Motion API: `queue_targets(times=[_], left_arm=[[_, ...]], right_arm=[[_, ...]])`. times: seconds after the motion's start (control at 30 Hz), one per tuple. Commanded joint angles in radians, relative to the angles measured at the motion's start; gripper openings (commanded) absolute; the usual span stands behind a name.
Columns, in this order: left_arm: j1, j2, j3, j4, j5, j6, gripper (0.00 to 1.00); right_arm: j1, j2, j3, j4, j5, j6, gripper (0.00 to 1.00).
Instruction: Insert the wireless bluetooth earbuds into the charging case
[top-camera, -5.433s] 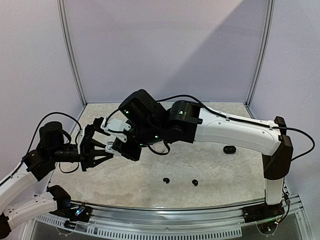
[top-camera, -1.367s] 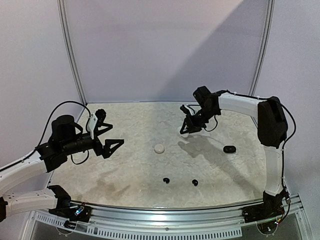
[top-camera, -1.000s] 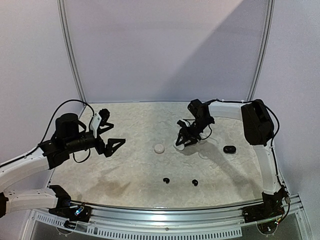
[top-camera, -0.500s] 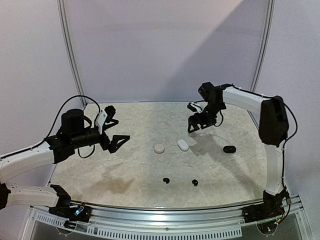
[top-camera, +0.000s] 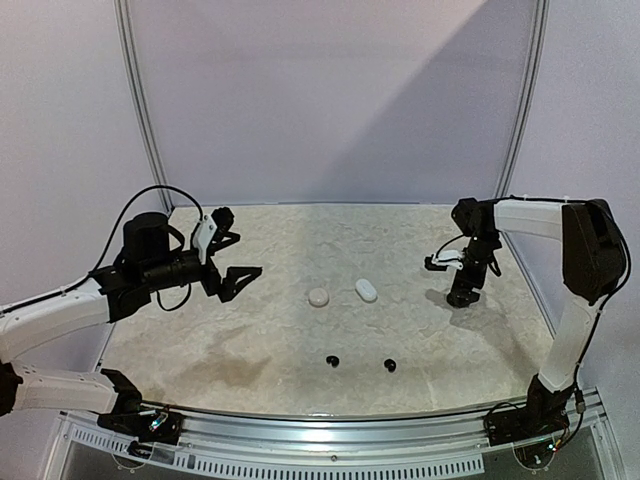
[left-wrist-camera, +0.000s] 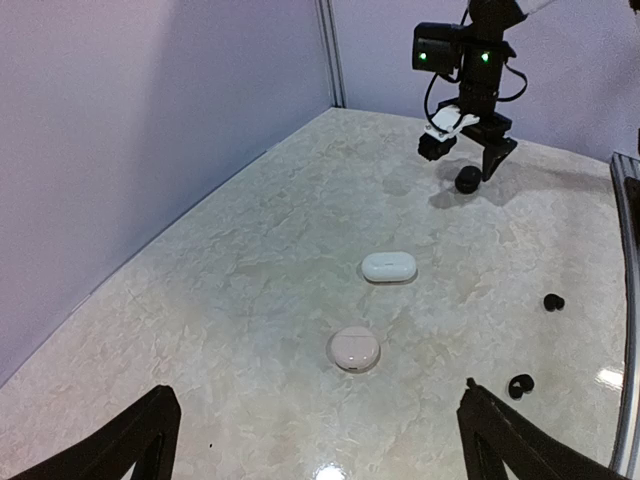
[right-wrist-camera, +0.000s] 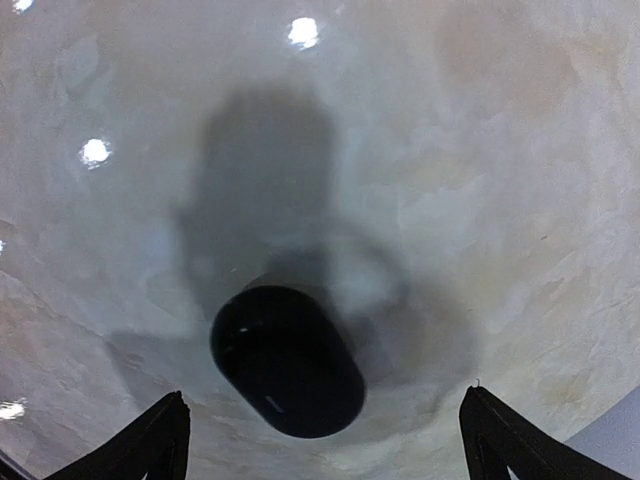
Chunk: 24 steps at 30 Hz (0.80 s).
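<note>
Currently two tiny black curved earbuds (top-camera: 332, 360) loose; left gripper (top-camera: 240, 246) apart; right gripper (top-camera: 455, 281) apart over seemingly closed black case (right-wrist-camera: 287, 360).

On the marbled table (top-camera: 200, 345), a round white case (top-camera: 319, 297) lies just beside an oval white case (top-camera: 366, 290) (the oval one to its right). Nearer the bases sit two black earbuds (top-camera: 332, 360). The left gripper (top-camera: 245, 242) and right gripper (top-camera: 447, 282) hang spread wide, well apart.
</note>
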Motion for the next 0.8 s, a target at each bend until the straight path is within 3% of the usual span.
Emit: queue_targets(times=[0.0,0.33,0.4,0.5,0.67,0.77], left_arm=[[0.005,0.014,0.033,-0.027,0.015,0.03,0.99],[0.005,0.03,0.044,-0.034,0.016,0.057,0.99],[0.005,0.033,0.046,-0.034,0.017,0.057,0.99],[0.005,0.035,0.047,-0.035,0.016,0.058,0.99],[0.005,0.033,0.046,-0.031,0.017,0.057,0.99],[0.006,0.027,0.046,-0.015,0.006,0.017,0.99]], right_arm=[[-0.018,0.003,0.003,0.101,0.047,-0.174,0.95],[-0.022,0.112,0.011,0.008,0.036,-0.248,0.83],[-0.022,0.114,0.012,0.01,0.023,-0.244,0.74],[-0.022,0.116,0.007,0.01,0.026,-0.235,0.46],[-0.021,0.107,0.012,0.017,0.02,-0.211,0.29],[-0.018,0.064,0.032,0.056,-0.019,-0.162,0.25]])
